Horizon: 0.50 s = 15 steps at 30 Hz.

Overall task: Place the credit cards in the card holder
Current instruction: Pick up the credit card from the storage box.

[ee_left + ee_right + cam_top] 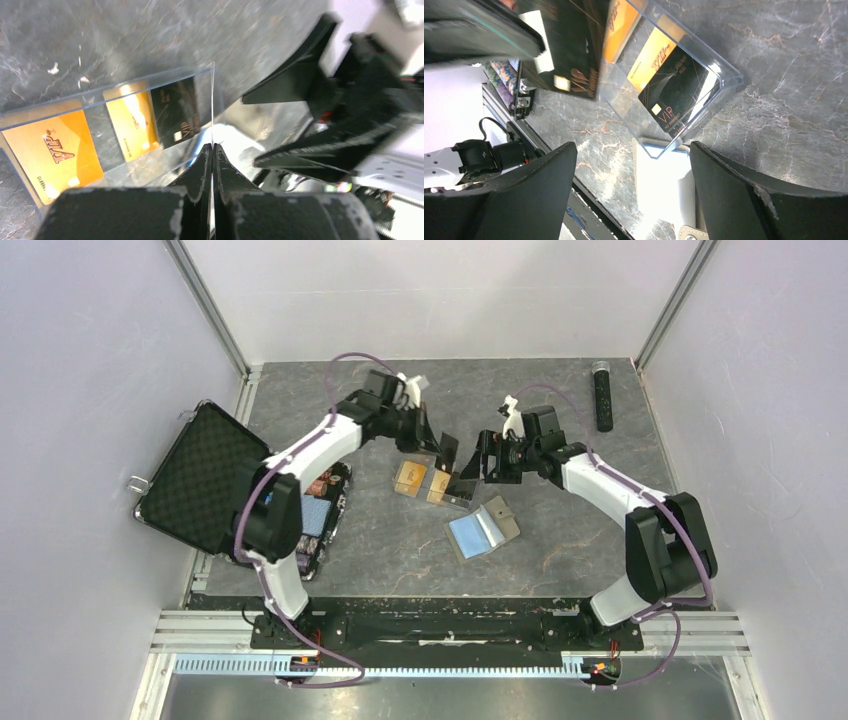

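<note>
- The credit cards point(55, 150), thin glossy orange-gold rectangles lettered "VIP", are lying flat and face up, side by side in a clear plastic box point(729, 76) at the middle of the grey marbled table point(570, 550).
- A black VIP card point(177, 112) is lying in the same row.
- The left gripper point(212, 150) is pinching a second black card, seen edge-on.
- The right gripper point(631, 150) is hovering over the box's corner, its matte black fingers standing wide apart and holding nothing.
- The card holder point(483, 530) is lying open just near-right of the box, pale blue lining up, with its long axis running near-left to far-right.
- The right wrist view is cutting off all of it but a pale strip and the snap tab.
- A black foam-lined case point(195, 475) is standing open at the left.
</note>
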Tool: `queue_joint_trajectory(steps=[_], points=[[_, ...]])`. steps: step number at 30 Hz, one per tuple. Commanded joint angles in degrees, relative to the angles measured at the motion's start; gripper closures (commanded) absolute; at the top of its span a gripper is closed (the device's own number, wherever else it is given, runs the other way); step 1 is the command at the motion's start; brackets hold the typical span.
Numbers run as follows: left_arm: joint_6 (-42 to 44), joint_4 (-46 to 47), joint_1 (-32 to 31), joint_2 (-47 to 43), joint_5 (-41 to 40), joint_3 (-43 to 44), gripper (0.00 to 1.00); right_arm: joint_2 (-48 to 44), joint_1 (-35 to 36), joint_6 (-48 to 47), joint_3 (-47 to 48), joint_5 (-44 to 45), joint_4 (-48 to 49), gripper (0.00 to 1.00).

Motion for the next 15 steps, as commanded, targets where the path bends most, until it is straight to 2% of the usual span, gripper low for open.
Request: queue_joint_trajectory(steps=[1,6,11,15], points=[[-9.5,16.3,4.4,-8.4,10.9,-5.8,0.98,-3.3,-1.5,-0.4,3.2,-3.5,2.7,0.14],[-18.8,32.8,7.1,-11.3,20.9,-13.0,0.98,-3.5,-1.9,5.5,3.6,-11.4,11.2,0.17],[-27.9,46.9,7.0,-11.3,25.4,-17.0,0.98,-2.8,-1.9,15.1,1.4,-16.5,24.2,0.23],[-30.7,51.0,7.0,-11.0,26.5,-18.2,0.98,-1.5,-1.9,22.7,-0.5,-18.4,34.4,0.34]])
